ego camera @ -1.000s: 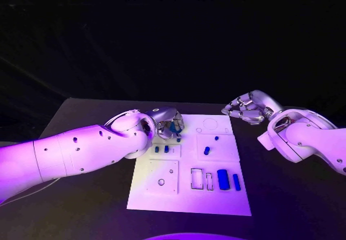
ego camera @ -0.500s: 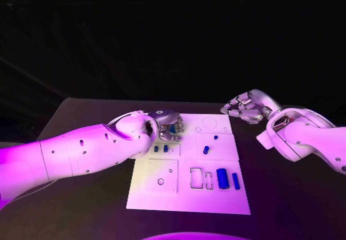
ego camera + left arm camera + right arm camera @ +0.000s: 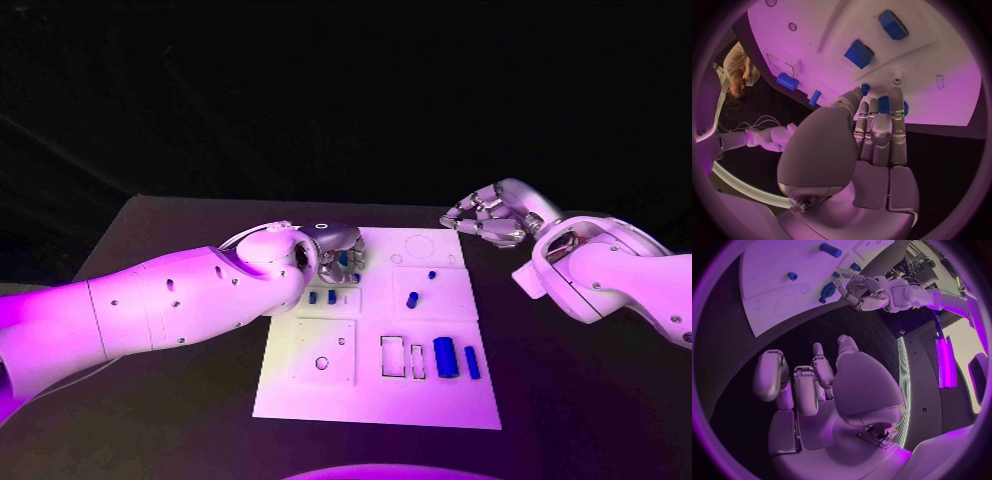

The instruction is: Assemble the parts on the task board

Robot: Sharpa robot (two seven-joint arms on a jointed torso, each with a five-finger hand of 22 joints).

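The task board [image 3: 378,395] lies flat in the middle of the table [image 3: 173,420], its long axis running away from the robot. On the near part of the board, two long blue pieces [image 3: 446,358] lie side by side, parallel to that axis, right of a pair of outlined slots. Further along the board, a short blue piece [image 3: 413,299] sits near the centre line, and two small blue pieces [image 3: 323,297] sit toward the left edge. Just beyond those two, at the board's far left corner, the left hand [image 3: 339,255] is lowered over the board with its fingers [image 3: 896,107] bent toward the thumb; a blue part [image 3: 885,104] lies against the fingertips, but whether it is gripped cannot be told. The right hand [image 3: 490,222] hovers off the board's far right corner, fingers loosely curled and holding nothing. The left hand is therefore much the nearer to the part being worked.
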